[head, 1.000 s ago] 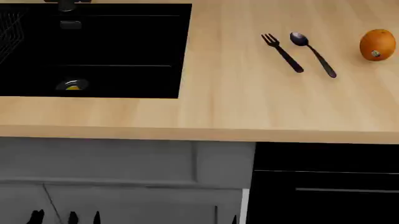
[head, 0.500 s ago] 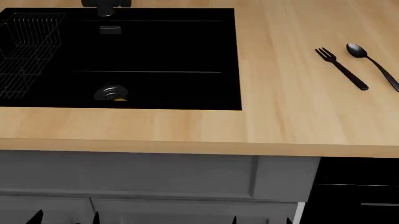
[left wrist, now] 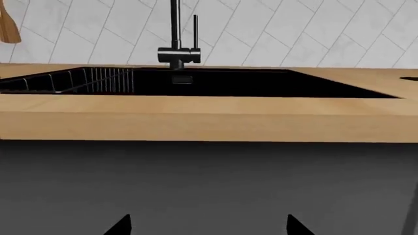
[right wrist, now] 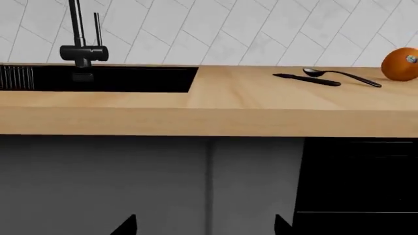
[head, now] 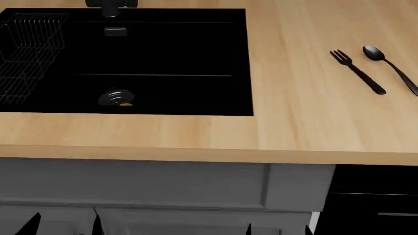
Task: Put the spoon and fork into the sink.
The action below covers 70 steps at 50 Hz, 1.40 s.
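Lying well right of the sink (head: 245, 58), fork (head: 357, 71) then spoon (head: 390, 68) look thin, stiff, slippery on the tabletop (head: 294, 112); I'd pinch mid-handle. Both end effectors (head: 62, 226) (head: 277, 229) hang released below.

Your head view cuts the spoon (head: 392, 67) handle off at its edge, just beyond the fork (head: 357, 71). Only dark fingertips of the left gripper (head: 63, 225) and right gripper (head: 277, 229) show, below the sink (head: 196, 58).
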{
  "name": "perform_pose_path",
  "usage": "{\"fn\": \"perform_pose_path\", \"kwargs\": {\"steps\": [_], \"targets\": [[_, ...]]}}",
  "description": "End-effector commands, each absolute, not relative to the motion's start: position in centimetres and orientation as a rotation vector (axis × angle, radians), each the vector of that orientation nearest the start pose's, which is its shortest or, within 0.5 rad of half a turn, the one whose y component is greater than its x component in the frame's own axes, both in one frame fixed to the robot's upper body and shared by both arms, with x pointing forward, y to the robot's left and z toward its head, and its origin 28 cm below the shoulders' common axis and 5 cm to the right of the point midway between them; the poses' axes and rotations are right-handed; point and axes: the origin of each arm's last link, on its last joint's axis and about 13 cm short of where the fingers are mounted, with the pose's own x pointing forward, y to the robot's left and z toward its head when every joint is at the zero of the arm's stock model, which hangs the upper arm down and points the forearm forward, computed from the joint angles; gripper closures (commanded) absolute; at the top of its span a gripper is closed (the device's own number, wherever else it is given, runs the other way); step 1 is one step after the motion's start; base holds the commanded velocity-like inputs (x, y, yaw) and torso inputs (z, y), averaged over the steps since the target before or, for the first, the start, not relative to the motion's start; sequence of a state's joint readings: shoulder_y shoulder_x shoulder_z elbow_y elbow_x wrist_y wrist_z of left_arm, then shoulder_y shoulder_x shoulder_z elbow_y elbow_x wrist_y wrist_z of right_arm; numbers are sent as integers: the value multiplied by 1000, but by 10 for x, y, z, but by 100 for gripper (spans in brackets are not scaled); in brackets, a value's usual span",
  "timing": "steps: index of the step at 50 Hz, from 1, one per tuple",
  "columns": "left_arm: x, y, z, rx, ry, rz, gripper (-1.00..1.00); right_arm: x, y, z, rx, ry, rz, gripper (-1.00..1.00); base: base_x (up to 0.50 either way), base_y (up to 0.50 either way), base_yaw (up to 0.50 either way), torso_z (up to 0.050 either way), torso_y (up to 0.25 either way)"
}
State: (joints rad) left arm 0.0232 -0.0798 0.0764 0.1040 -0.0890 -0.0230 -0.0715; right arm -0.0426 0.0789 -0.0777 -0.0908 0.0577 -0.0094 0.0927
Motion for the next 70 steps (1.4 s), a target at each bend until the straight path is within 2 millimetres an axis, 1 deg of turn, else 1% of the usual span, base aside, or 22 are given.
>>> {"fn": "perform_pose_path", "kwargs": {"steps": [1, 4, 10, 12, 15, 16, 17, 19, 21, 22, 24, 26, 27, 29, 30, 31, 33, 36, 41, 47, 53, 70], "targets": [[211, 206, 52, -9, -83, -25, -100, 200, -100, 52, -64, -149, -9, -100, 0, 0, 0, 0, 0], [214, 206, 63, 36, -74, -22, -100, 202, -102, 63, -58, -158, -7, -100, 0, 0, 0, 0, 0], [218, 209, 81, 39, -25, -1, -100, 207, -105, 81, -64, -119, -21, -100, 0, 0, 0, 0, 0], [219, 210, 88, 37, -24, -8, -100, 206, -105, 88, -49, -125, 29, -100, 0, 0, 0, 0, 0], [224, 212, 101, 18, -1, -15, -100, 208, -109, 98, -64, -105, 0, -100, 0, 0, 0, 0, 0], [227, 212, 108, 26, 36, 14, -100, 208, -111, 105, -65, -89, -9, -100, 0, 0, 0, 0, 0], [230, 213, 113, 22, 47, -1, -100, 207, -113, 111, -50, -90, 45, -100, 0, 0, 0, 0, 0], [232, 215, 124, -54, 61, -24, -100, 208, -118, 126, -15, -77, 79, -100, 0, 0, 0, 0, 0], [236, 218, 131, -27, 56, -3, -100, 210, -122, 139, -20, -74, 91, -100, 0, 0, 0, 0, 0], [239, 220, 138, -25, 54, -10, -100, 213, -125, 149, -42, -81, 90, -100, 0, 0, 0, 0, 0], [241, 222, 145, -13, 42, -11, -100, 216, -128, 155, -34, -65, 84, -100, 0, 0, 0, 0, 0], [249, 225, 163, -14, 24, -5, -100, 223, -134, 174, -59, -87, 69, -100, 0, 0, 0, 0, 0], [251, 225, 166, -10, 22, -2, -100, 225, -135, 177, -59, -86, 67, -100, 0, 0, 0, 0, 0], [262, 229, 181, -1, 8, 15, -100, 233, -140, 196, -67, -105, 38, -100, 0, 0, 0, 0, 0], [264, 230, 184, 6, 4, 16, -100, 233, -140, 196, -67, -105, 38, -100, 0, 0, 0, 0, 0], [269, 232, 190, 14, 1, 24, -100, 238, -142, 206, -67, -107, 35, -100, 0, 0, 0, 0, 0], [276, 235, 199, 24, -4, 37, -100, 243, -144, 216, -61, -108, 31, -100, 0, 0, 0, 0, 0], [282, 237, 211, 35, -20, 42, -100, 246, -146, 226, -63, -112, 25, -100, 0, 0, 0, 0, 0], [291, 241, 233, 51, -29, 47, -100, 248, -155, 254, -74, -135, 8, -100, 0, 0, 0, 0, 0], [297, 240, 249, 60, -41, 27, -100, 252, -158, 271, -66, -138, 26, -100, 0, 0, 0, 0, 0], [298, 241, 257, 62, -64, 27, -100, 249, -159, 283, -46, -148, 48, -100, 0, -128, 0, 0, 0], [294, 239, 255, 53, -72, 11, -100, 242, -158, 285, -42, -174, 80, -100, 211, -434, 0, 0, 0]]}}
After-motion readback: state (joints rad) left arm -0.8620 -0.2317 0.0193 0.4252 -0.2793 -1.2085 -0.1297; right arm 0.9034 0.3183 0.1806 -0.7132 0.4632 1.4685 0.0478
